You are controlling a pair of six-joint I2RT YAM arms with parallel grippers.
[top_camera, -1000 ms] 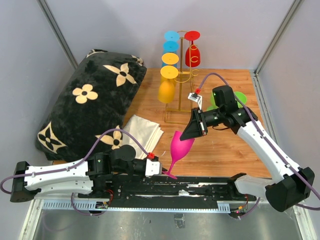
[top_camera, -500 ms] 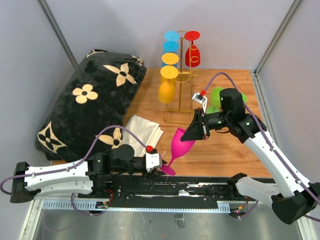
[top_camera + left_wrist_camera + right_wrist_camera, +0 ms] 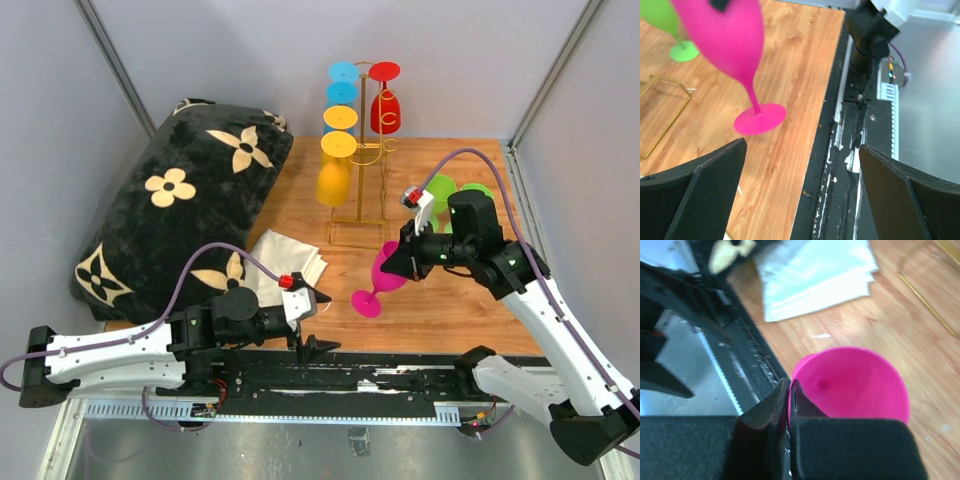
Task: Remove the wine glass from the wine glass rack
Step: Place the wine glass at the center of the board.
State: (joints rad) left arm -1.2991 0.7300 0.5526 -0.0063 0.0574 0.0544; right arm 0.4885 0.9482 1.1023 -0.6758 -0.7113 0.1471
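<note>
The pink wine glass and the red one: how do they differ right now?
The pink wine glass is off the rack, tilted, foot downward; the red glass hangs upside down on the wine glass rack, foot on top. The pink glass is pinched at its rim by the right end effector; nothing touches the red glass. Both are opaque stemmed glasses of the same shape.

Pale grey walls (image 3: 200, 50) enclose a wooden table (image 3: 445, 312).

The pink wine glass (image 3: 383, 275) looks like matt plastic. The bench (image 3: 450, 300) is smooth wood. The pillow (image 3: 170, 220) is fuzzy cloth.
</note>
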